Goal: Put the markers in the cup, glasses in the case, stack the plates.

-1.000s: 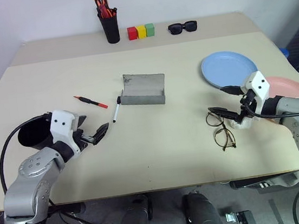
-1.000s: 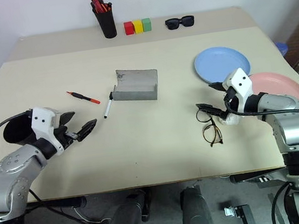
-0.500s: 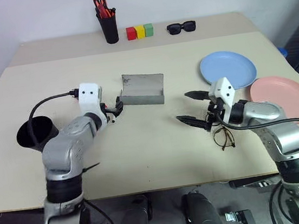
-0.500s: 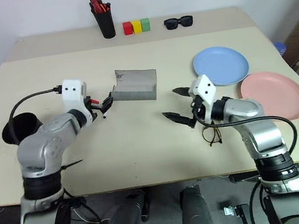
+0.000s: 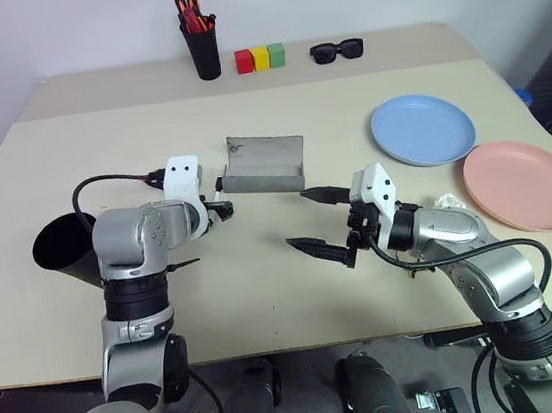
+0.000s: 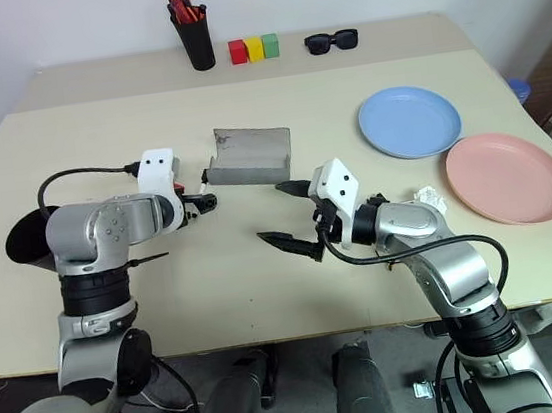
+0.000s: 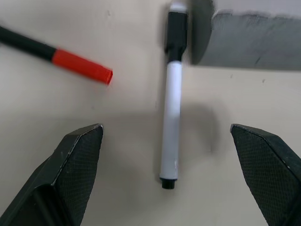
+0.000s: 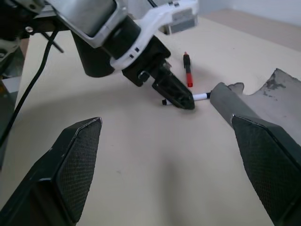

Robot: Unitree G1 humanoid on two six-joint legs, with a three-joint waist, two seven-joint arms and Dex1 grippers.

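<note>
My left gripper (image 7: 164,128) is open and hangs just above the white marker with a black cap (image 7: 171,117), which lies beside the corner of the grey case (image 5: 266,164). The black marker with a red end (image 7: 70,61) lies close by. The black cup (image 5: 60,248) is at the table's left edge, behind my left arm. My right gripper (image 5: 310,222) is open and empty over the table's middle, pointing towards the left gripper (image 8: 174,92). The blue plate (image 5: 423,130) and the pink plate (image 5: 525,184) lie side by side at the right. The glasses are hidden by my right forearm.
At the back stand a black pen holder with orange-capped pens (image 5: 202,49), three coloured blocks (image 5: 260,58) and black sunglasses (image 5: 338,51). A small white crumpled thing (image 6: 422,195) lies behind my right arm near the pink plate.
The left gripper swung from beside the cup to above the markers at the case. The right gripper moved left from the glasses to the table's middle. Both stayed open.
</note>
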